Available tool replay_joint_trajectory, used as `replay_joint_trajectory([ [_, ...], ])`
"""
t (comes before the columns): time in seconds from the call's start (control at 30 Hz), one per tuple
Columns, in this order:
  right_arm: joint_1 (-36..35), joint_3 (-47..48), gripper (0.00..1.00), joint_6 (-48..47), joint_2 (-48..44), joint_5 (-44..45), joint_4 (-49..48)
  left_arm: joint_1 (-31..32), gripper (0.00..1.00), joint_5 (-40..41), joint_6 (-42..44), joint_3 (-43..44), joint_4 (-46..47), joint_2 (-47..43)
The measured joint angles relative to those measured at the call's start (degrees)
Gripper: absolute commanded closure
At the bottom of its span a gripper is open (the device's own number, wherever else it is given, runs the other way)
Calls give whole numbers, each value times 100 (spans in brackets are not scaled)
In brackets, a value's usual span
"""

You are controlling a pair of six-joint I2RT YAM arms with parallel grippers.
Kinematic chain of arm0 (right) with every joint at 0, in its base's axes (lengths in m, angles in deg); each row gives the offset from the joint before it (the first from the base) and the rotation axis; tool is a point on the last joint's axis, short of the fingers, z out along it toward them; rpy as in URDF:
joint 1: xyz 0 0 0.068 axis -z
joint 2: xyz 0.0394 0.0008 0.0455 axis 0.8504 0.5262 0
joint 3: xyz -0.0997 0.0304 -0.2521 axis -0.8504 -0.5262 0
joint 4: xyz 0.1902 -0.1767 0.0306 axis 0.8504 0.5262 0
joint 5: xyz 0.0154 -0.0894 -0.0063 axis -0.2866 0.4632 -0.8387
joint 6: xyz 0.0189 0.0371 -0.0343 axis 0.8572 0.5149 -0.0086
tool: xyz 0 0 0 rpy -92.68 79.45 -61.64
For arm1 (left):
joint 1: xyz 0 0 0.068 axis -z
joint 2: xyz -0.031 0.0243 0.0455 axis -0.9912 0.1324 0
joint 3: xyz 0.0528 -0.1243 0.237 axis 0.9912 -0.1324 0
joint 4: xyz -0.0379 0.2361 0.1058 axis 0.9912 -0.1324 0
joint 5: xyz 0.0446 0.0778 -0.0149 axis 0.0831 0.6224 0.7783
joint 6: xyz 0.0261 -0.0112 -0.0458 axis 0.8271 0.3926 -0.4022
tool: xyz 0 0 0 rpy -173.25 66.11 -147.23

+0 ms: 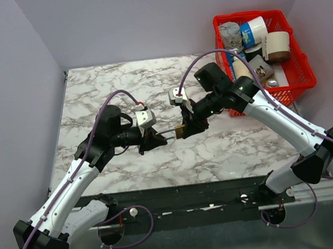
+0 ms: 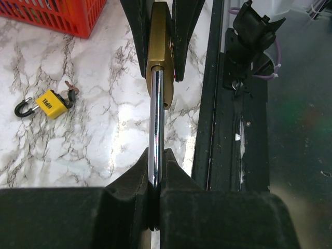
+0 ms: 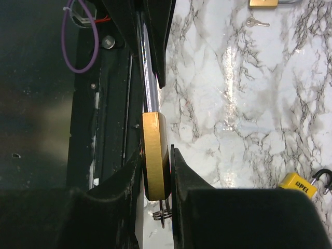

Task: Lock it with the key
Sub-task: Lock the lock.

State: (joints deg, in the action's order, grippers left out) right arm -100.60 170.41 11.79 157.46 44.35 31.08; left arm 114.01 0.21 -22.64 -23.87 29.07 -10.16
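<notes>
Item: brass padlock (image 3: 154,150), held above the marble table (image 1: 229,147) between both arms. Judged rigid, heavy and slick; flat faces offered the best hold. Right gripper (image 3: 155,174) clamped the body, left gripper (image 2: 155,174) clamped the steel shackle (image 2: 156,119).

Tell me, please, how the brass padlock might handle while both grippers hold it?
The brass padlock looks like solid metal, so it is probably rigid and heavy for its size. Its polished shackle may slip or twist in the left gripper.

Right gripper (image 3: 155,168) clamps the brass padlock (image 3: 154,137), shackle (image 3: 149,83) running up into the left gripper (image 3: 147,41); yellow padlock (image 3: 298,184) lower right.
</notes>
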Motion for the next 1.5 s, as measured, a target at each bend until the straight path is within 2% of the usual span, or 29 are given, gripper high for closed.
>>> replay_joint_trajectory([
  [0.67,-125,0,99,345,11,505,247,195,100,-26,-708,-297,619,225],
  [1.1,-133,61,99,496,153,756,586,378,100,37,-883,-396,861,433],
  [1.5,-186,70,99,603,181,901,503,452,100,144,-1084,-699,1488,407],
])
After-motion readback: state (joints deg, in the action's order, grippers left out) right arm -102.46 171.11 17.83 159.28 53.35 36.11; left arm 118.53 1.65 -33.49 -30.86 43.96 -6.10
